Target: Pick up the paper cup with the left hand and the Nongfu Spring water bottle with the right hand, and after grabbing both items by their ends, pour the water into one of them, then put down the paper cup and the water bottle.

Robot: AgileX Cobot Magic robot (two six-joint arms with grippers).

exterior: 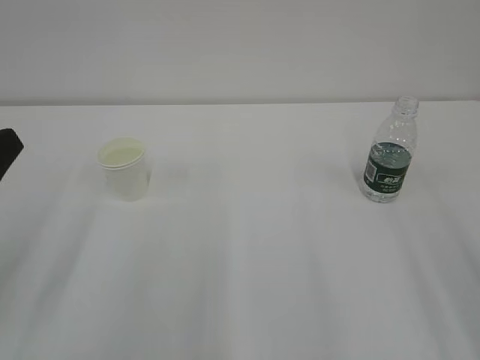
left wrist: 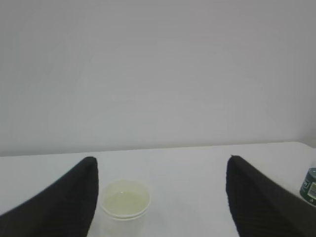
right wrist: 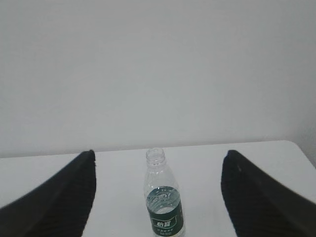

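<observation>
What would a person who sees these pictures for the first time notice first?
On the bare white table two things stand apart and upright: the paper cup at the left and the uncapped C'estbon water bottle at the right. In each wrist view a wide-open black tool frames its target from a distance: the left tool faces the cup, the right tool the bottle.

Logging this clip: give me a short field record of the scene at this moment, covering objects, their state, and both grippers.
surface: white table
paper cup: upright, left side, not held
water bottle: upright, right side, uncapped, part full, not held
left gripper: open, cup ahead, nearer its left finger, no contact
right gripper: open, bottle centred ahead, no contact
arms in exterior view: only a dark edge at far left
</observation>
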